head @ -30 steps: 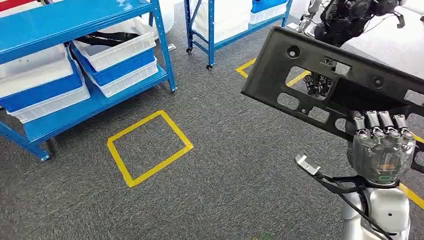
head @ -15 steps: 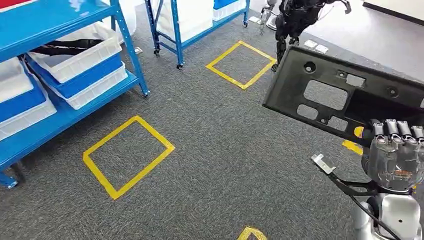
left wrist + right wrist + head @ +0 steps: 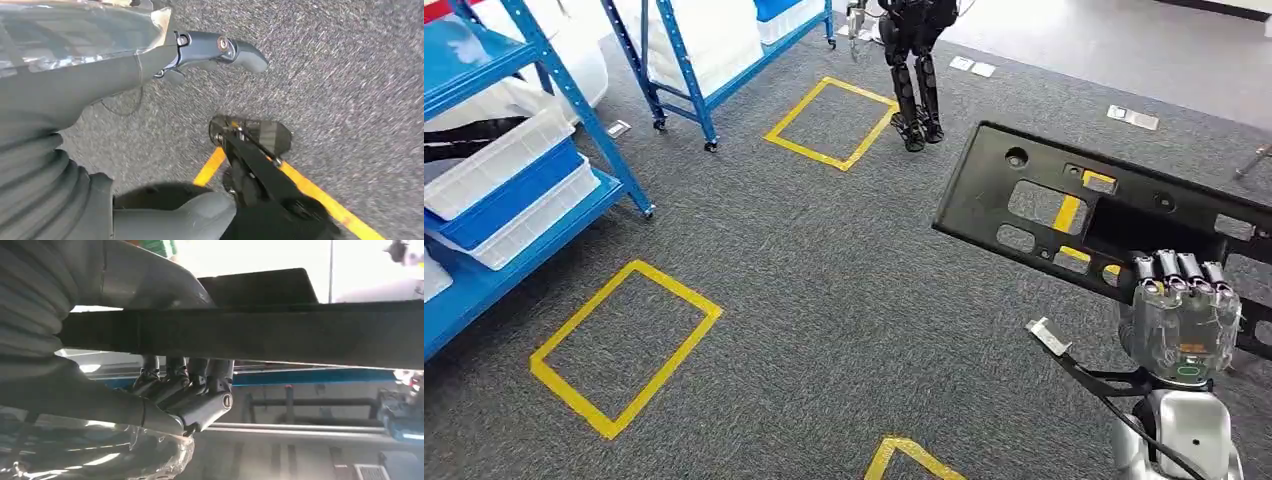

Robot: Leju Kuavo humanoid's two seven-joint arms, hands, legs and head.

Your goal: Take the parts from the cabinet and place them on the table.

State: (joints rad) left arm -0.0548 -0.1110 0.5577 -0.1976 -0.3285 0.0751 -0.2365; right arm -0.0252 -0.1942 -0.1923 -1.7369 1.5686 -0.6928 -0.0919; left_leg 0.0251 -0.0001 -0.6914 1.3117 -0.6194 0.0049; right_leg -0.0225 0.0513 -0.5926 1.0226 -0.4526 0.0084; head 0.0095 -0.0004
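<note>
Gripping the black panel (image 3: 1064, 215) along its near edge, the right hand (image 3: 1182, 315) holds it up over the grey carpet (image 3: 824, 290), to the robot's right. Panel is flat, long, tilted, with several rectangular cutouts and small round holes; yellow floor tape shows through the cutouts. In the right wrist view the panel (image 3: 260, 335) is seen edge-on as a dark bar, with the dark fingers (image 3: 190, 382) curled against one face of it.

Left hand (image 3: 220, 50) hangs over the carpet; one finger juts out straight with nothing near it. Cannot tell how the rest of that hand lies.

On the carpet: a yellow tape square (image 3: 624, 345) to the left, a second tape square (image 3: 829, 122) farther off, a corner of a third at the near edge (image 3: 909, 458).

Blue shelving rack (image 3: 554, 70) at far left, carrying white and blue bins (image 3: 509, 190). A second blue rack (image 3: 714, 50) stands behind it.

Another dark humanoid robot (image 3: 914, 60) stands just beside the far tape square.
</note>
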